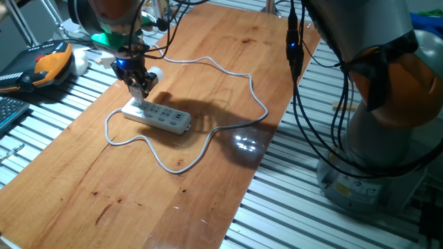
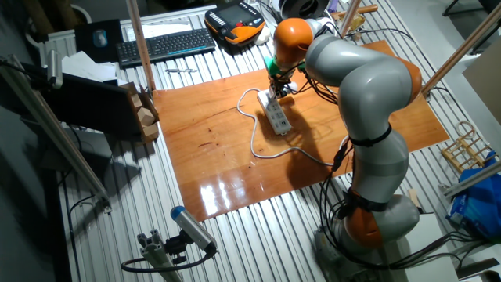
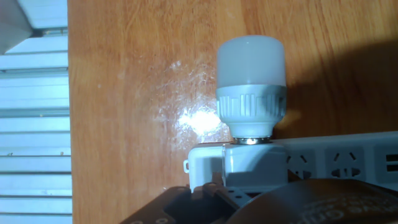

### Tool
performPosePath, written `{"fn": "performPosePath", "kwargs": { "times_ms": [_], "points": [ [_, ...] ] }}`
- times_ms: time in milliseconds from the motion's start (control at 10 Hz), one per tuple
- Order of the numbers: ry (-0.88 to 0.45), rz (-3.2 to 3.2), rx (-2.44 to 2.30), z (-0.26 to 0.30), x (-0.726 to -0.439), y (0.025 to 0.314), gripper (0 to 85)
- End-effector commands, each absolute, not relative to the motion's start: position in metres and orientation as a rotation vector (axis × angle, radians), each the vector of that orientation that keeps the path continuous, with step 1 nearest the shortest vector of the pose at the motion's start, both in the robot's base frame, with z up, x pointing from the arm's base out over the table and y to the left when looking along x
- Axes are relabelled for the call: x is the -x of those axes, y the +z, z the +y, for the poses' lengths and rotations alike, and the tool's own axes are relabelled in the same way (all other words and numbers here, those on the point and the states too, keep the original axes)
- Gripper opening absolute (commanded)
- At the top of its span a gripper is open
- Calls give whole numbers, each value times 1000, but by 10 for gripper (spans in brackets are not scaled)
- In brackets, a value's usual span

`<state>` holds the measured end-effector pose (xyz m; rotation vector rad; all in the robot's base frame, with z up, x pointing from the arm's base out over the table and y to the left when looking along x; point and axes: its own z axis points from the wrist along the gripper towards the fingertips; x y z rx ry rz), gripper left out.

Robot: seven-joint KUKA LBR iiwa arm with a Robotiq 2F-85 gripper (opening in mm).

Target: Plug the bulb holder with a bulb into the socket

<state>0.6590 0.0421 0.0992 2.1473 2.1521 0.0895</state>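
Note:
The bulb (image 3: pixel 250 59) is white and rounded on a ribbed collar, and it sticks out sideways over the wood from the white bulb holder (image 3: pixel 252 163). The holder sits on the end of the socket (image 3: pixel 339 158), a long white power strip with a row of outlets. In the fixed view the strip (image 1: pixel 160 117) lies a little left of the board's middle, with the bulb (image 1: pixel 154 72) just behind the hand. My gripper (image 1: pixel 142 93) reaches down onto that end of the strip (image 2: pixel 278 117) and looks shut on the holder. Dark finger parts hide the holder's lower edge.
The strip's pale grey cable (image 1: pixel 256 93) loops wide over the wooden board (image 1: pixel 138 200). An orange teach pendant (image 1: pixel 48 63) and a keyboard (image 2: pixel 164 45) lie beyond the board's edge on the slatted metal table. The arm's base (image 1: pixel 374 152) stands to the right.

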Motion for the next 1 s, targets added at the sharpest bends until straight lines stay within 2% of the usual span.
{"fn": "performPosePath", "kwargs": {
  "times_ms": [0, 900],
  "points": [
    [88, 2152, -2147, 42, -659, 99, 0],
    [81, 2157, -2138, 43, -657, 96, 0]
  ]
}}
